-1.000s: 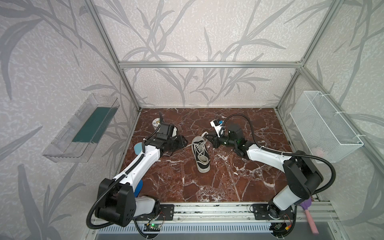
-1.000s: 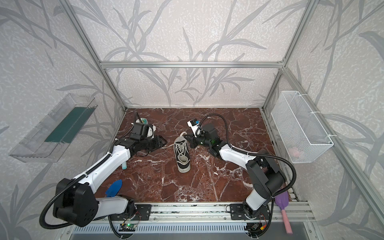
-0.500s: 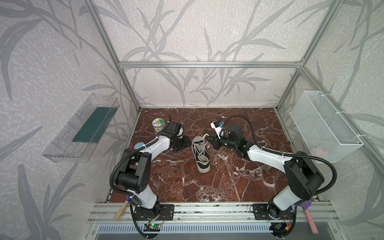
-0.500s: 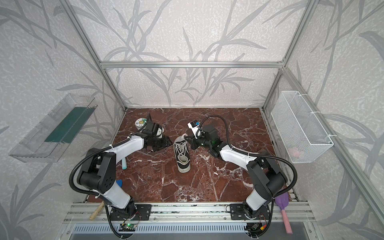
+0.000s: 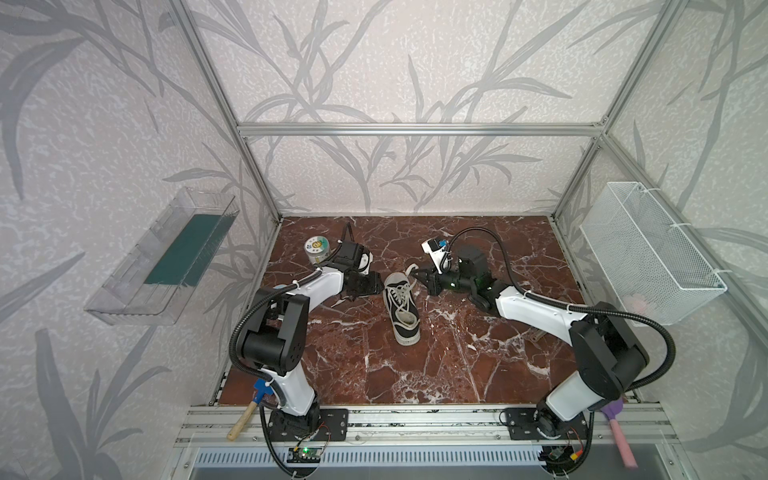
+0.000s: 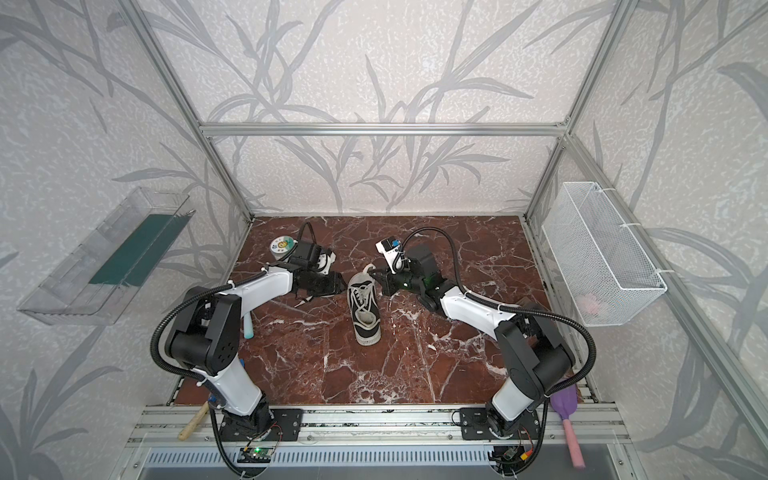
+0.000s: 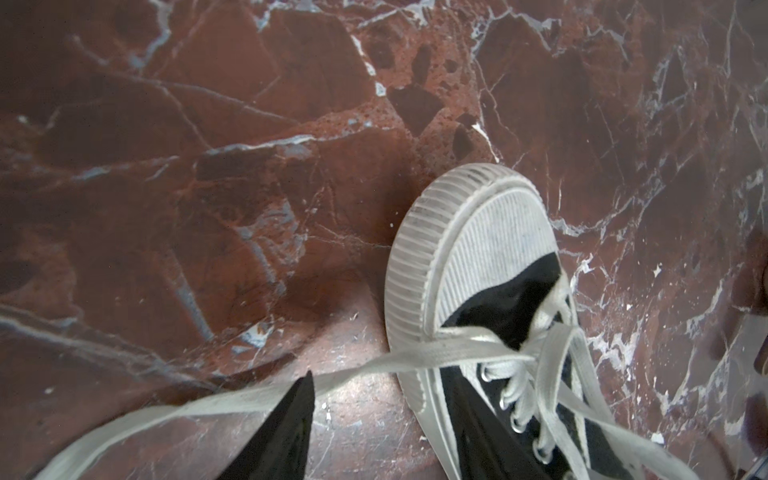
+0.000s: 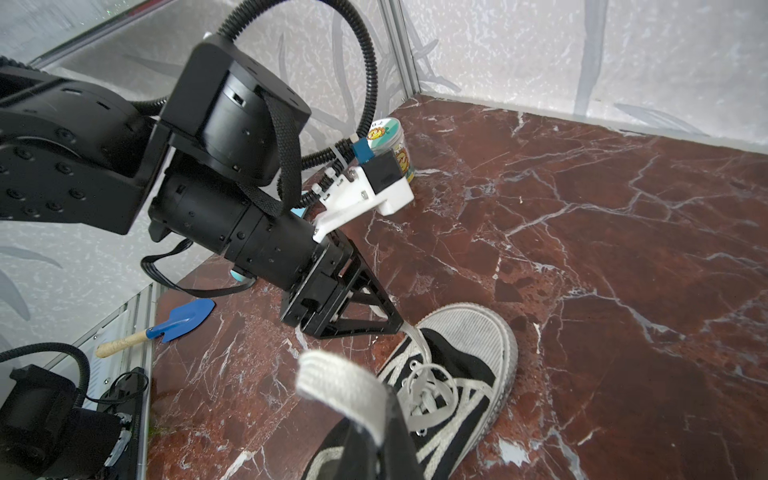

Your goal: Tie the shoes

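Right gripper [image 5: 419,278] pinches lace loop [image 8: 338,384]. Left gripper [image 8: 397,327] fingers apart, free lace [image 7: 374,365] draped across. Should clamp it, then pull both evenly from sneaker [image 5: 401,305].

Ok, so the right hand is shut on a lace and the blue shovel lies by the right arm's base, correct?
Not quite. The blue shovel lies by the left arm's base, not the right's; a top view shows it. The rest stands: the right hand is shut on a lace.
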`<action>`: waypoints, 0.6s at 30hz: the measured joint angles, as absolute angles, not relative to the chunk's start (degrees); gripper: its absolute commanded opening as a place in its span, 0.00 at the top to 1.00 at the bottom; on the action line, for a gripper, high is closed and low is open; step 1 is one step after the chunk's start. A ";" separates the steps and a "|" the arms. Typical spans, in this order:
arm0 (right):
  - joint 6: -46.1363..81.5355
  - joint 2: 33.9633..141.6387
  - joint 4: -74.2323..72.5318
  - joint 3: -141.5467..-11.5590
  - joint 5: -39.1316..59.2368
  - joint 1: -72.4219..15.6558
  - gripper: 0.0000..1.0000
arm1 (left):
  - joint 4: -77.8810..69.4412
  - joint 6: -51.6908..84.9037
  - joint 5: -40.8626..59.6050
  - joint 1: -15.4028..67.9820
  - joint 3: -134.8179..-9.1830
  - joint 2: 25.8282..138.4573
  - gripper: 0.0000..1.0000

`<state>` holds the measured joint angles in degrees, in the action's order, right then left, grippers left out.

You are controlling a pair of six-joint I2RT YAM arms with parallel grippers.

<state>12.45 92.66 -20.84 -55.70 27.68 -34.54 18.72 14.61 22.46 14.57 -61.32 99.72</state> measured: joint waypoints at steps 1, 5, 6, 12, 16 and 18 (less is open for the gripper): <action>12.45 92.68 -20.64 -56.07 27.88 -34.54 1.00 | 18.83 13.04 22.81 14.57 -61.41 99.72 0.48; 12.47 93.12 -20.27 -57.21 28.56 -34.44 1.00 | 19.40 7.03 22.59 14.57 -61.98 99.74 0.51; 12.53 93.23 -20.23 -57.32 28.60 -34.39 1.00 | 19.77 5.69 22.04 14.57 -62.17 99.74 0.51; 12.91 93.58 -19.49 -57.36 29.02 -34.00 1.00 | 22.26 -0.82 16.86 14.87 -62.98 99.72 0.54; 13.61 93.65 -19.25 -57.36 29.04 -33.91 1.00 | 23.81 -3.14 15.00 14.90 -63.70 99.74 0.54; 13.69 93.67 -19.22 -57.36 29.06 -33.87 1.00 | 24.05 -3.57 14.79 14.98 -63.92 99.92 0.55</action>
